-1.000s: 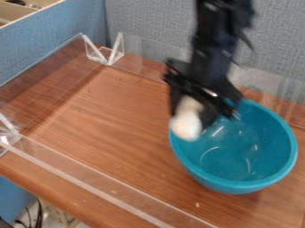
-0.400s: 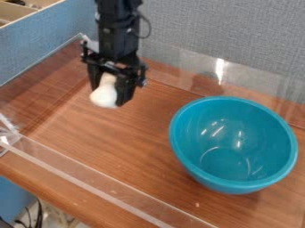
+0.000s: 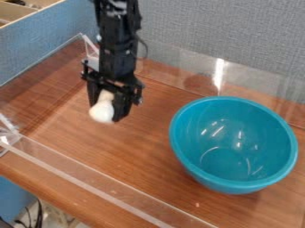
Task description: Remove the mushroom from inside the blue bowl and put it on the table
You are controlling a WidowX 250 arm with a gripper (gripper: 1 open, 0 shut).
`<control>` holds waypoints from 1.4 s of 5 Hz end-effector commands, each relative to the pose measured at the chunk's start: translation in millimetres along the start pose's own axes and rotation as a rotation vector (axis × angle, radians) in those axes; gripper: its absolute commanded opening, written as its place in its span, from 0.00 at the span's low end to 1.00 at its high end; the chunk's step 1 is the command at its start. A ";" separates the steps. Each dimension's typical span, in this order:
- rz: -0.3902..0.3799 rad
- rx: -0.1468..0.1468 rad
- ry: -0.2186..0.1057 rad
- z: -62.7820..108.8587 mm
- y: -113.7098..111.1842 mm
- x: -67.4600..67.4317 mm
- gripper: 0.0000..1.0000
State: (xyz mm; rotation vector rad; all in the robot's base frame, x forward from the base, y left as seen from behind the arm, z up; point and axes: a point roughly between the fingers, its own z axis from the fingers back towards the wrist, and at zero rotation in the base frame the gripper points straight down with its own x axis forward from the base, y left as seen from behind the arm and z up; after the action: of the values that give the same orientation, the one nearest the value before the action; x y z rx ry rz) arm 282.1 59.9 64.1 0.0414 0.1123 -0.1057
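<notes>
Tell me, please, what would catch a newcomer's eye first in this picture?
Probably the large blue bowl at the right of the table, glossy and with nothing inside. Next, the dark arm reaching down at the left, its gripper closed on the pale mushroom low over the wood, well away from the bowl. Clear acrylic walls edge the tabletop.

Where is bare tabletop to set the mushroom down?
Bare reddish-brown wood-grain table lies under and around the end effector holding the small cream-white toy mushroom, bordered by the clear acrylic walls. The right side is filled by the large turquoise-blue plastic bowl.
</notes>
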 end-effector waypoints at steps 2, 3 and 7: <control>0.020 0.016 -0.001 -6.4 12.8 9.2 0.00; 0.022 0.012 0.003 -8.3 14.6 9.8 0.00; 0.024 -0.006 -0.001 -8.2 17.4 10.7 0.00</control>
State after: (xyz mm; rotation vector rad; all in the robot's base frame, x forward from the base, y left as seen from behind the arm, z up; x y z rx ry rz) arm 284.0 69.5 41.8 0.0232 0.1649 -0.0952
